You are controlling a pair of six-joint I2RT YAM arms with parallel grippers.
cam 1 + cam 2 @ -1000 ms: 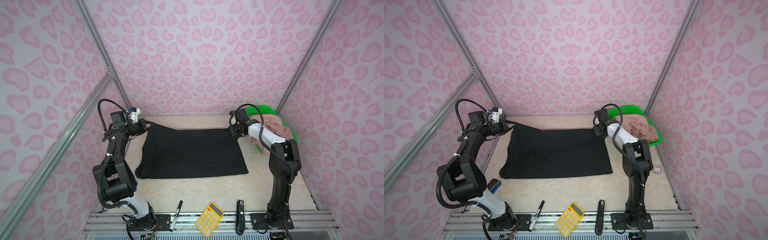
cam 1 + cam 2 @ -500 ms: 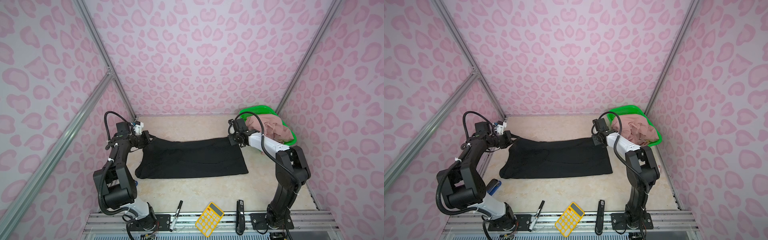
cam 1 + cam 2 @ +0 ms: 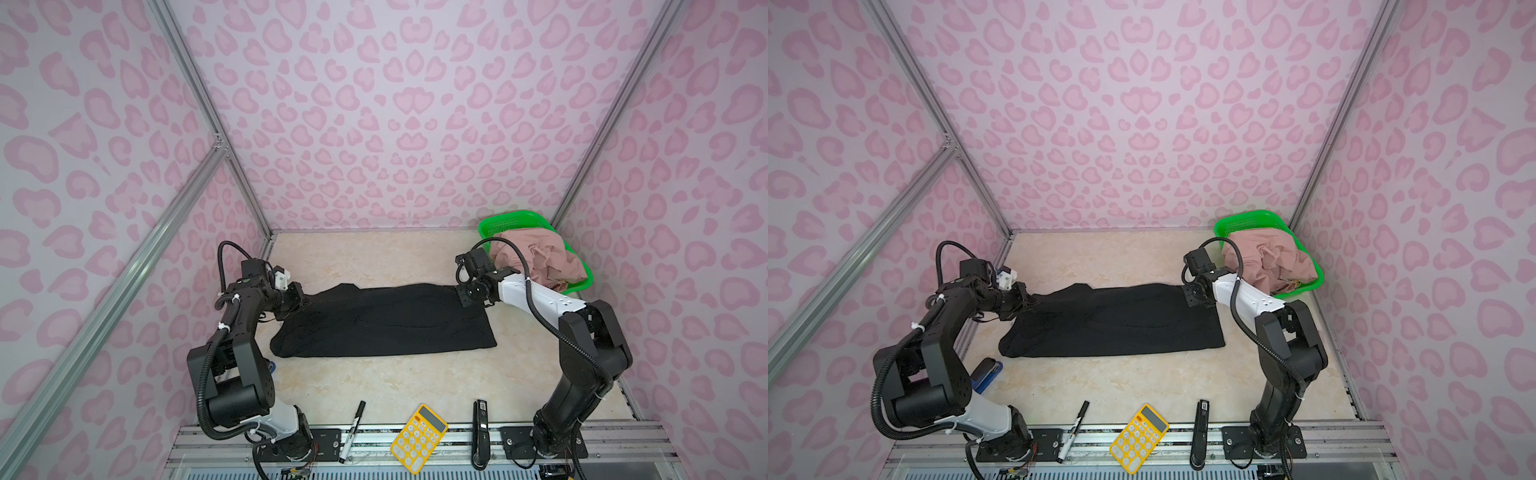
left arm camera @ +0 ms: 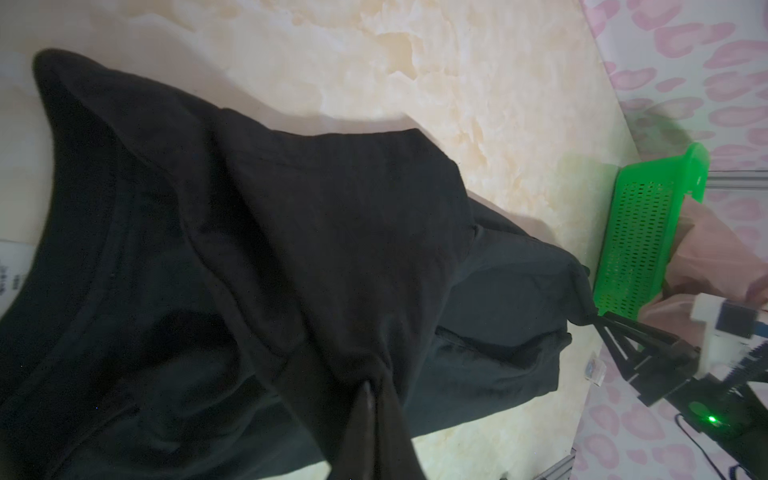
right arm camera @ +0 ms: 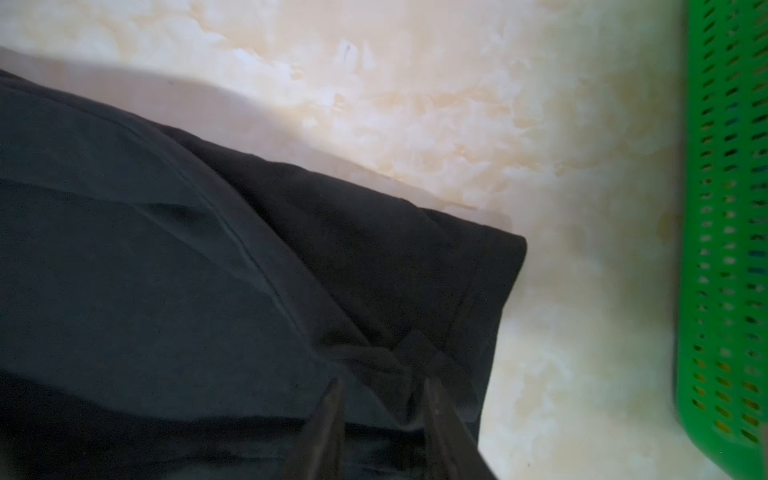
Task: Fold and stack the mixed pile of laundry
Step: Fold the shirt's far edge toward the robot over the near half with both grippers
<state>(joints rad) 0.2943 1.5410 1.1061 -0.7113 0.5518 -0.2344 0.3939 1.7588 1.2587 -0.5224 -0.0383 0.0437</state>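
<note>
Two corners are looking best for grabbing the soft, floppy black shirt (image 3: 382, 322) lying in the middle. The left gripper (image 3: 304, 300) is pinching its 10 o'clock corner; the right gripper (image 3: 464, 296) is standing with fingers apart at 2 o'clock.

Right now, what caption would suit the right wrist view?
Right gripper, jaws parted, over a corner of the black garment near the green basket.

Both arms have chunky black joints and glossy white link shells. The left arm (image 3: 239, 361) carries a ribbed black cable (image 3: 202, 386) held by white zip ties (image 3: 224, 327); the right arm (image 3: 536, 297) shows small dark screw holes (image 3: 561, 302) in its white forearm and one green light (image 4: 711, 419). The left gripper (image 3: 303, 301) and right gripper (image 3: 463, 297) are black.
</note>
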